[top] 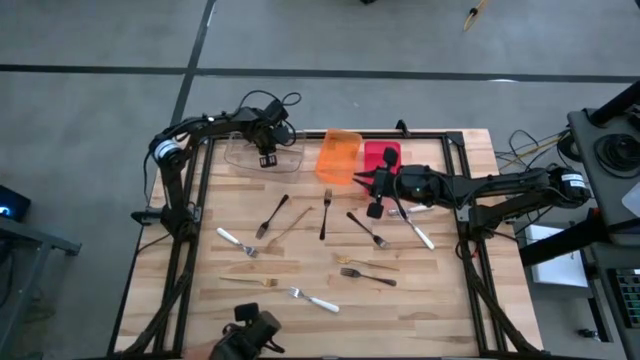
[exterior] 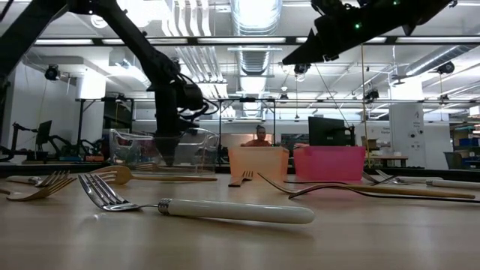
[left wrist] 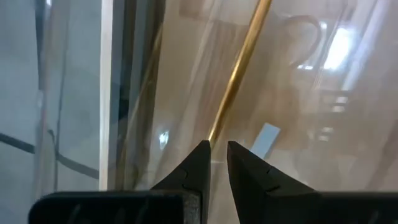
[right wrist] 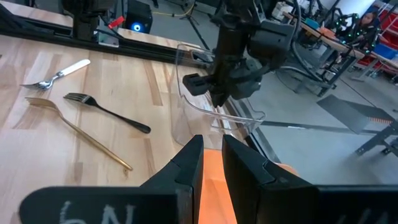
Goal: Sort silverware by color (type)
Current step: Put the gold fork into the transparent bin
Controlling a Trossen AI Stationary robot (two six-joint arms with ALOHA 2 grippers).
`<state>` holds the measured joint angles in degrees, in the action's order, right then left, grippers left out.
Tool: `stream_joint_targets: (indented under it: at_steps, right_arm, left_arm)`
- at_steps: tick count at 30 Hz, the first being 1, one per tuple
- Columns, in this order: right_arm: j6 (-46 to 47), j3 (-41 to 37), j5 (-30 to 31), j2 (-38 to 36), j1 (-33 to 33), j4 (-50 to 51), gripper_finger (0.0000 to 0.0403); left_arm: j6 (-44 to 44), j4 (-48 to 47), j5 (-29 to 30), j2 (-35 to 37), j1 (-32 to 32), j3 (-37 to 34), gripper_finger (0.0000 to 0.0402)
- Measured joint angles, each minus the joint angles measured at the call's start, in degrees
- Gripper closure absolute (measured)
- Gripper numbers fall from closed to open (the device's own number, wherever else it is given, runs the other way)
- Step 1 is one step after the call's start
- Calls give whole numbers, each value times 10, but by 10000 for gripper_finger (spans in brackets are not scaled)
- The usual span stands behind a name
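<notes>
A slim gold utensil lies beyond the left hand's narrowly parted fingers.

Three bins in a row along far edge of wooden table: clear bin at one end, orange bin in middle, red bin just beside orange. Dark frame rails along table sides. Grey floor around table. Person seated in room beyond.
</notes>
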<state>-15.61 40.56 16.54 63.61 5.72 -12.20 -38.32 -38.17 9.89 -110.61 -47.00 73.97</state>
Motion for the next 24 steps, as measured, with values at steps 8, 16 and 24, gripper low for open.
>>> stream_joint_targets:
  at_steps: [8,16,24]
  right_arm:
    - [1,0,0,0,3,5,351]
    - [2,0,0,0,3,6,351]
    - [2,0,0,0,3,10,351]
  left_arm:
    - [3,12,1,-5,0,0,364]
    - [18,37,1,-8,0,0,364]
    - [29,44,3,-20,0,2,364]
